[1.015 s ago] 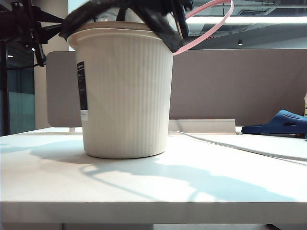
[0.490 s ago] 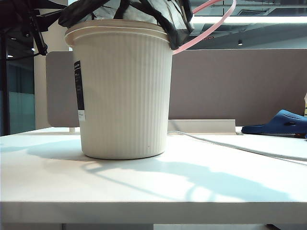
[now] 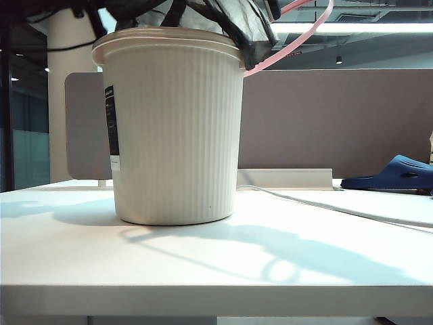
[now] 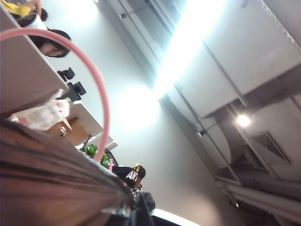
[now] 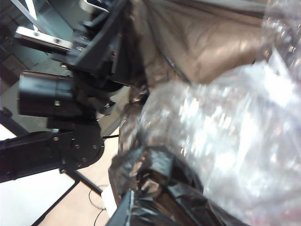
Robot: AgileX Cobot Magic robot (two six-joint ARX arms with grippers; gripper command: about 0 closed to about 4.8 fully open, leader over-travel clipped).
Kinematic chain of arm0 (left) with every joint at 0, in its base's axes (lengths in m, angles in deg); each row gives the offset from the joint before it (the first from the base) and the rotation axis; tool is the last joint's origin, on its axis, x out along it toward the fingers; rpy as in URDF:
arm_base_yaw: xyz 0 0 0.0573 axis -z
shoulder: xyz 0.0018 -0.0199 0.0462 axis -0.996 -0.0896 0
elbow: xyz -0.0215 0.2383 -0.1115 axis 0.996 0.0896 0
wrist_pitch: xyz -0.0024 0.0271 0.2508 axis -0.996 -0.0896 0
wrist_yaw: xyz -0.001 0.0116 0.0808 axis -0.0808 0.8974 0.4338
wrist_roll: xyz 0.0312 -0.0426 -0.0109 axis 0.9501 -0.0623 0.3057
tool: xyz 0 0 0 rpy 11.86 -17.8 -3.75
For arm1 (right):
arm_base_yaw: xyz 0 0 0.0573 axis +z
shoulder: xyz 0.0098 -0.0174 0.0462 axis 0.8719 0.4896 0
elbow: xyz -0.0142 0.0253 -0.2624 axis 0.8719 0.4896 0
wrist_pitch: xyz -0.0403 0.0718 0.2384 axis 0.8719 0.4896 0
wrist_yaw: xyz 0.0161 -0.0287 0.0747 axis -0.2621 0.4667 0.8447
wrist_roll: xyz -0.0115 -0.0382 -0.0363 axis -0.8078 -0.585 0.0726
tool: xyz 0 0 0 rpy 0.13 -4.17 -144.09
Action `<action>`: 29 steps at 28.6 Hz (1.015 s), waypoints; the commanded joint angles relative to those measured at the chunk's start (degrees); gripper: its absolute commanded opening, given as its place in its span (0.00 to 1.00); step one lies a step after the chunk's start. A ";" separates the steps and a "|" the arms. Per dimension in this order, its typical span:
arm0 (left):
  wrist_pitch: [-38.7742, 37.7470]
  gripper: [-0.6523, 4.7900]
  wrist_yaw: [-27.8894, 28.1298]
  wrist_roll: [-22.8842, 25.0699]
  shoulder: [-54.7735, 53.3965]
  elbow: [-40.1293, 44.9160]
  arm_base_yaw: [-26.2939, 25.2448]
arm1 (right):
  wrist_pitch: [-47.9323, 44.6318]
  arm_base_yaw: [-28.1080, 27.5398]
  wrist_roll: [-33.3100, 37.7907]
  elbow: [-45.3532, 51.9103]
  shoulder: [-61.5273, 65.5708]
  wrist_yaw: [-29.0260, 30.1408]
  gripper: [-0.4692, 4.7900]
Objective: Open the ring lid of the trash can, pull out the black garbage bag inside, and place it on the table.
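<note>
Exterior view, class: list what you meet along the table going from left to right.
trash can → white cable → blue slipper

Both claws hidden; garbage bag (image 3: 223,20) cut off above.

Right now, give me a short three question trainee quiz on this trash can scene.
1. True or false: the ring lid is swung open above the trash can.
2. What is the right hand shut on?
A. black garbage bag
B. blue slipper
C. white cable
3. Fill in: the can stands on the white ____.

Key: 1 true. 2 A; the left hand pinches the bag too. 3 table.
</note>
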 commanded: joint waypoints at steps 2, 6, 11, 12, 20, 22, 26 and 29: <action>-2.47 0.11 0.17 1.73 0.35 -4.13 0.79 | 0.20 -0.76 -0.94 -1.81 -0.33 1.07 0.09; -3.52 0.11 0.22 1.90 0.35 -4.79 0.81 | 1.14 -1.33 -1.66 -6.08 -0.20 1.38 0.09; -3.89 0.11 1.22 1.90 0.35 -5.53 0.81 | 4.52 -1.97 -3.17 -11.93 1.22 1.60 0.09; -4.09 0.11 1.29 1.90 0.35 -5.97 0.81 | 4.85 -1.97 -3.17 -12.92 1.68 1.70 0.09; -6.32 0.11 1.09 1.92 0.35 -11.21 1.20 | 7.21 -1.97 -3.58 -19.63 6.19 4.00 0.09; -6.69 0.11 1.11 1.90 0.35 -12.66 1.53 | 7.19 -1.97 -3.61 -20.81 6.45 4.00 0.09; -7.54 0.11 1.20 1.92 0.35 -14.97 1.57 | 7.56 -1.99 -4.52 -22.88 6.47 3.96 0.09; -7.54 0.11 1.60 1.90 0.35 -15.85 1.90 | 7.96 -2.01 -4.74 -24.09 6.47 3.98 0.09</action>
